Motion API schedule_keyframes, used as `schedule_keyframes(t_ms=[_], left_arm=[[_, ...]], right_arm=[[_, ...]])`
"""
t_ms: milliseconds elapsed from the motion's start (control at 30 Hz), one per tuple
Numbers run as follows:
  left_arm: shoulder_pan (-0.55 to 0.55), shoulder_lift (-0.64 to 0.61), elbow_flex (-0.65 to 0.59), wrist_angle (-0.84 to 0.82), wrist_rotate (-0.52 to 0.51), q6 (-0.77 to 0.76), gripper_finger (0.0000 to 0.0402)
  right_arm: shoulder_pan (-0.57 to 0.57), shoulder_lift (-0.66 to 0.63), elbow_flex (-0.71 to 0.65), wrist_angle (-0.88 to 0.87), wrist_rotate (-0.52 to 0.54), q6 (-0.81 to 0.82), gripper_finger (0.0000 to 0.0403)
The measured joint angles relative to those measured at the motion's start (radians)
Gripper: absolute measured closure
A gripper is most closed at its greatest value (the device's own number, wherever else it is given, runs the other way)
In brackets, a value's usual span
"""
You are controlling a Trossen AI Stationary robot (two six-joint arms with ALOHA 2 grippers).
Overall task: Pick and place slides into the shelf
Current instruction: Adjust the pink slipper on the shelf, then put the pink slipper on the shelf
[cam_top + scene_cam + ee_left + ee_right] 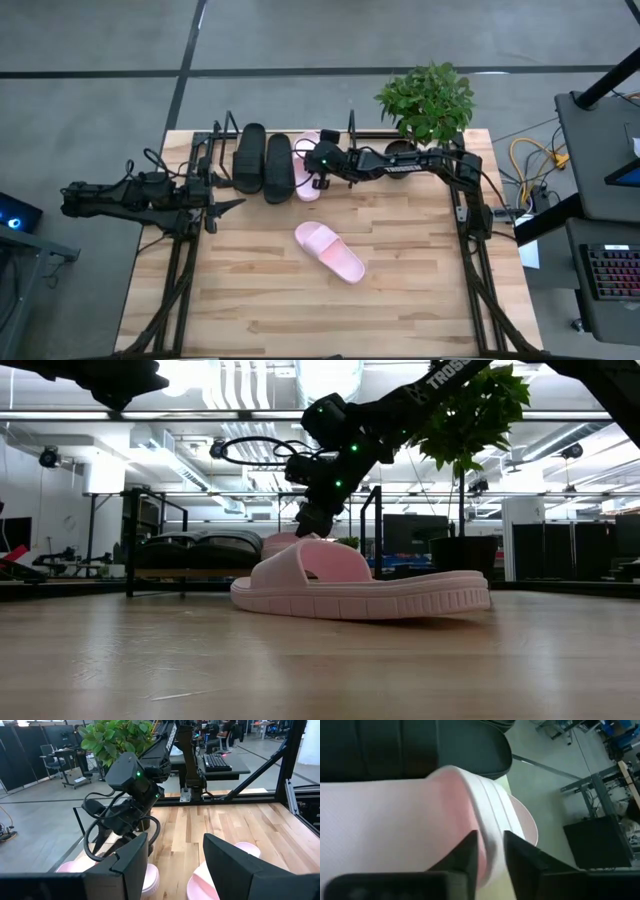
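Observation:
The shelf [214, 140] stands at the table's far edge with two black slides [263, 162] lying side by side on it. In the low view they show as black slides [190, 546] behind the shelf upright [128, 540]. My right gripper [322, 166] is shut on a pink slide [307, 168] right beside the black pair. Whether its sole rests on the board is not visible. The other pink slide [330, 251] lies sole down on the middle of the table. My left gripper [228, 205] waits open at the table's left side. My right gripper [490, 837] pinches the pink slide's strap at its edge [487, 817] between the two fingers [469, 852]. In the low view the fingers [312, 520] come down at the slide from above, slanting from the table's right.
A potted plant [428, 100] stands at the table's far right corner, behind the right arm. Bare wood lies around the loose pink slide [360, 585], toward the near edge. Beyond the table are a floor, desks and cables.

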Motion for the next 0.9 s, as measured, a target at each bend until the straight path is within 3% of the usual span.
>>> schedule_keyframes(t_ms=[200, 367, 467, 633, 800, 900], left_arm=[[0.000, 0.000, 0.000, 0.000, 0.000, 0.000, 0.0226], [0.000, 0.000, 0.000, 0.000, 0.000, 0.000, 0.0226], [0.000, 0.000, 0.000, 0.000, 0.000, 0.000, 0.0226], [0.000, 0.000, 0.000, 0.001, 0.000, 0.000, 0.0226], [0.000, -0.001, 0.000, 0.001, 0.000, 0.000, 0.0226], [0.000, -0.001, 0.000, 0.001, 0.000, 0.000, 0.0226]], right_arm=[[0.001, -0.005, 0.000, -0.004, 0.021, 0.010, 0.0237], [0.027, -0.071, 0.000, -0.033, 0.074, 0.023, 0.0204], [0.058, -0.129, 0.000, -0.085, 0.059, 0.032, 0.0200], [0.168, -0.210, -0.002, -0.309, -0.107, 0.074, 0.0209], [0.338, -0.219, -0.039, -0.407, -0.103, 0.074, 0.0220], [0.437, -0.224, -0.062, -0.404, -0.036, 0.070, 0.0225]])
